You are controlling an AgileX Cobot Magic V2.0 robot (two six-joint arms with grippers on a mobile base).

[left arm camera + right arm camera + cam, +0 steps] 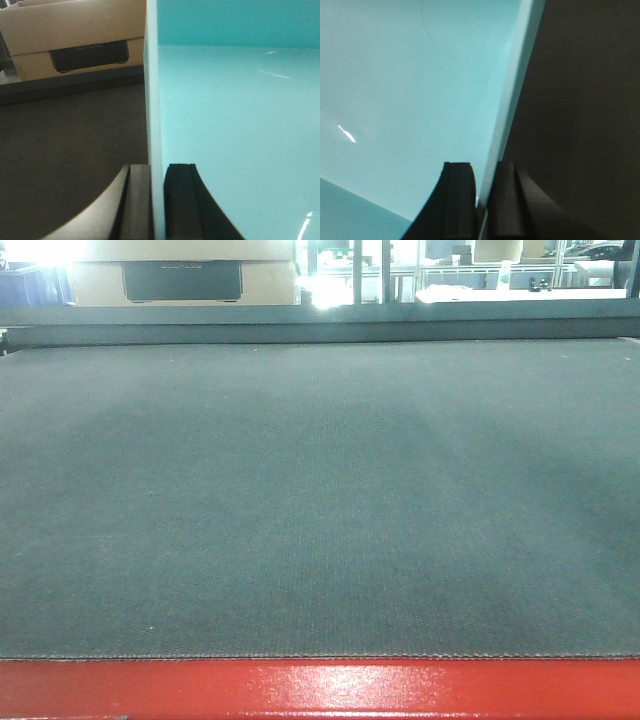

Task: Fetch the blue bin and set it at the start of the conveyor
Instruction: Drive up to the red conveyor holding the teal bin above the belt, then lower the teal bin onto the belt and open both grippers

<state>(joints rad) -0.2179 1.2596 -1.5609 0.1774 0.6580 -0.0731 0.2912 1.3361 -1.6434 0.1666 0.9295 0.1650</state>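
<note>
The blue bin [235, 125] is a pale aqua tub with smooth walls. In the left wrist view my left gripper [159, 172] is shut on its left rim, one finger inside and one outside. In the right wrist view the blue bin [415, 95] fills the left side, and my right gripper [482, 172] is shut on its right rim the same way. The dark belt lies below the bin in both wrist views. In the front view the conveyor start [320, 500] is a wide dark textured belt with a glossy red front edge [320, 690]. Bin and grippers do not show there.
A cardboard box [75, 37] with a dark handle cut-out stands beyond the belt's far side; it also shows in the front view [185, 275]. A grey rail [320, 315] runs along the belt's far edge. Metal frames and shelving stand behind it.
</note>
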